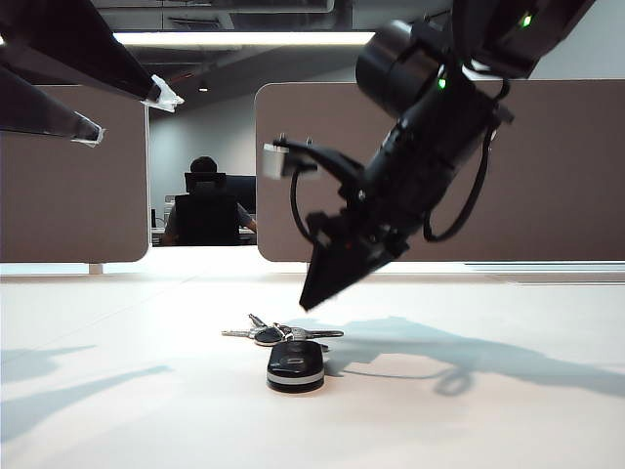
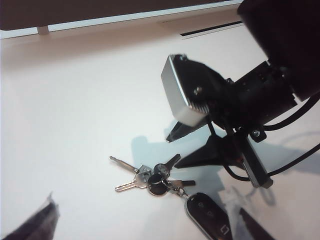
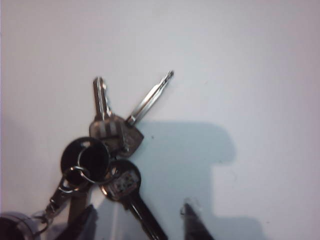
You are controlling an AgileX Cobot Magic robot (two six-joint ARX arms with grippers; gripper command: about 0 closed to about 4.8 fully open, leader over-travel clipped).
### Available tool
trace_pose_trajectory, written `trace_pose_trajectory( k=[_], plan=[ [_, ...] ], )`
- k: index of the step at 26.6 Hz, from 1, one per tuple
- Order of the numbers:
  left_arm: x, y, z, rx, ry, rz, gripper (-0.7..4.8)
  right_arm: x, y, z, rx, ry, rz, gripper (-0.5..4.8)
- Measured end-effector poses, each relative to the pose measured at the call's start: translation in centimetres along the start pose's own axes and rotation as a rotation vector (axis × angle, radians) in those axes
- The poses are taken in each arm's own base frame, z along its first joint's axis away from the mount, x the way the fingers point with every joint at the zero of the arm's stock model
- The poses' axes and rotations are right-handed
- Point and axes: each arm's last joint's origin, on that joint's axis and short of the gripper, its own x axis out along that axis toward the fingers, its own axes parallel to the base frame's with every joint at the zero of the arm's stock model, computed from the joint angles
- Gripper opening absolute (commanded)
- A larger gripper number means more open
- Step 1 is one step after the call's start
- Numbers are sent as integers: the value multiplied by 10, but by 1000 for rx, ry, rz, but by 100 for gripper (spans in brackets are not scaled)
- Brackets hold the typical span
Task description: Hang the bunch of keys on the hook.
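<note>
The bunch of keys (image 1: 283,334) lies flat on the white table (image 1: 117,322), its black oval fob (image 1: 296,363) nearest the front. My right gripper (image 1: 314,293) points steeply down a little above the keys, not touching them. In the right wrist view the keys (image 3: 112,135) fan out on the table, and one dark key shaft lies between the open fingertips of the right gripper (image 3: 137,222). My left gripper (image 1: 132,114) hangs high at the left, open and empty. In its wrist view it (image 2: 145,227) looks down on the keys (image 2: 150,177) and fob (image 2: 207,217). The hook is out of view.
Brown partition panels (image 1: 68,176) (image 1: 547,176) stand along the table's far edge, with a gap between them. A person (image 1: 205,210) sits at a desk beyond the gap. A black cable (image 1: 469,205) loops off the right arm.
</note>
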Motion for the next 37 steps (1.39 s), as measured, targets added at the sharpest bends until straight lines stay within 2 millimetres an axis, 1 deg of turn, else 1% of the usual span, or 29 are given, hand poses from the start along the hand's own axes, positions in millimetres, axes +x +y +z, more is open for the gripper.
trace_pose_trajectory(
  k=[5, 9, 10, 12, 14, 17, 18, 22, 24, 27, 30, 34, 37],
  plan=[
    [0, 0, -1, -3, 13, 0, 479, 14, 1, -9, -36, 33, 42, 265],
    [0, 0, -3, -6, 27, 1, 479, 19, 0, -9, -39, 22, 56, 260],
    [0, 0, -3, -7, 30, 1, 479, 20, -1, -8, -39, 21, 58, 247],
    [0, 0, -4, -8, 37, 1, 479, 23, -1, -9, -37, 19, 66, 170],
    [0, 0, -4, -10, 43, 1, 479, 25, 0, -10, -34, 16, 84, 116],
    [0, 0, -6, -13, 58, 2, 479, 26, 1, -9, -42, 15, 88, 77],
    [0, 0, -6, -14, 61, 2, 479, 26, 1, -9, -41, 14, 88, 73],
    [0, 0, -6, -14, 62, 2, 479, 26, 1, -9, -42, 12, 85, 77],
    [0, 0, -6, -14, 64, 2, 479, 25, 0, -9, -39, 7, 88, 88],
    [0, 0, -6, -15, 66, 2, 479, 22, 1, -8, -36, 10, 83, 91],
    [0, 0, -7, -16, 69, 3, 479, 16, 3, -10, -29, 26, 92, 122],
    [0, 0, -7, -16, 69, 2, 479, 10, 2, -7, -3, 11, 99, 127],
    [0, 0, -7, -16, 69, 2, 479, 8, 2, -5, 7, -7, 96, 155]
  ],
)
